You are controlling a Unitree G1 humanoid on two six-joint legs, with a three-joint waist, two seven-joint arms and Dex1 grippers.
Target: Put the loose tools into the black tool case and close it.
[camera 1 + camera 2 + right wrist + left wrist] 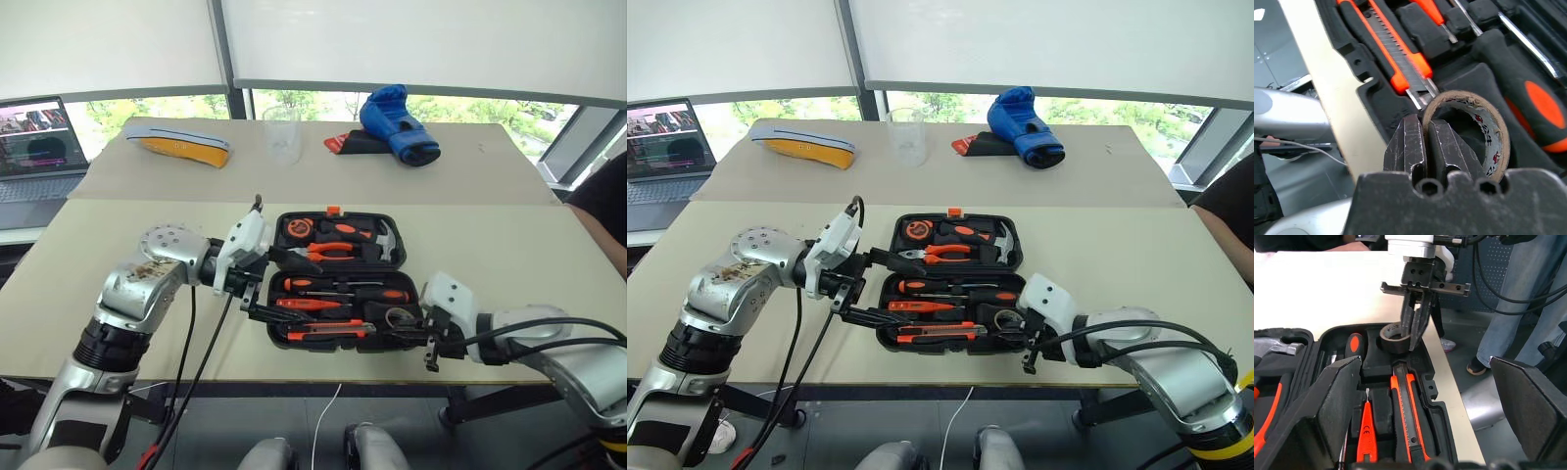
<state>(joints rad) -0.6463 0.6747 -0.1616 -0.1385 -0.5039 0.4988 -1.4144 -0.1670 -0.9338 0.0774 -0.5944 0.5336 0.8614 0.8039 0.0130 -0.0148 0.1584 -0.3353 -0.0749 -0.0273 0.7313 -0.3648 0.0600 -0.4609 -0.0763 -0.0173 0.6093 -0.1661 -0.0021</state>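
Head views: the black tool case is recorded lying open on the near bench, with the utility knife along its front edge, two black-and-orange screwdrivers and the small orange screwdriver seated in the lower tray, and pliers, hammer and tape measure held in the upper half. The left tool is held beside the case's left edge with its fingers spread wide and nothing between them; the right tool is placed at the case's front right corner. A blue boxing glove is noted on the far bench and a laptop on a separate surface to the left. Left wrist view: the right tool is seen pinched together on the wall of the roll of black tape, which is held tilted over its recess. Right wrist view: one finger is set inside the roll's core and one outside, against the cardboard rim. Handling judgement: the roll is best lowered flat and centred over its recess before release, so that the lid can be shut flush afterwards. Obscured: the recess floor beneath the roll is hidden, and the orange latch is barely made out.
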